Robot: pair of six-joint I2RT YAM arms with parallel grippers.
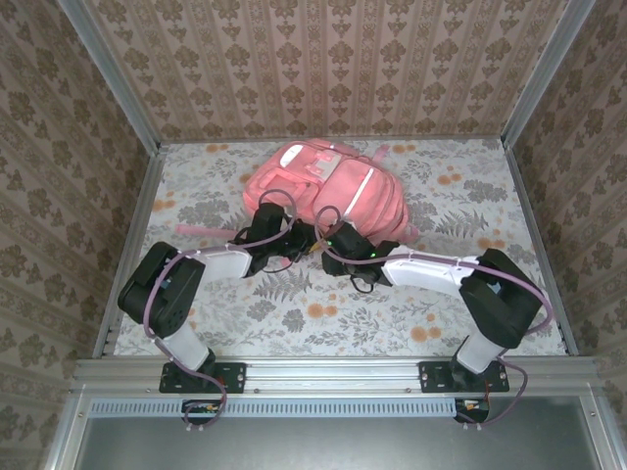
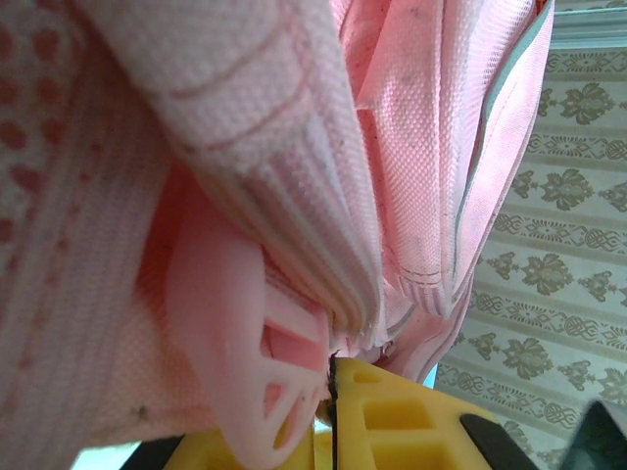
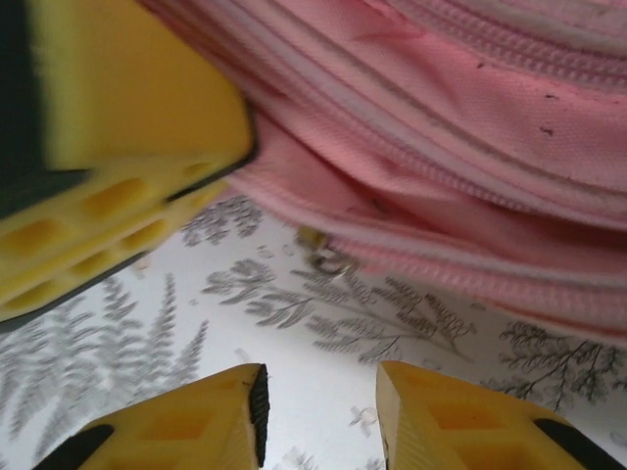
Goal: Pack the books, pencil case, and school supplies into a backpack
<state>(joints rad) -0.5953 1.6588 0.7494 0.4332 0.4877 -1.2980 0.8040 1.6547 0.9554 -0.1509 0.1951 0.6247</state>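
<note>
The pink backpack [image 1: 328,186] sits in the upper middle of the top view, its near edge pinched tight in the left pincer [image 2: 331,384], while the right pincer [image 3: 318,416], fingers apart and empty, points at the small zip pull [image 3: 331,259] just ahead, mid-frame.

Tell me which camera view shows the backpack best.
The top external view: it takes in the pink backpack almost entire, pale stripe included. The left wrist view gives close-up bunched fabric; the right wrist view, zipper seams.
</note>
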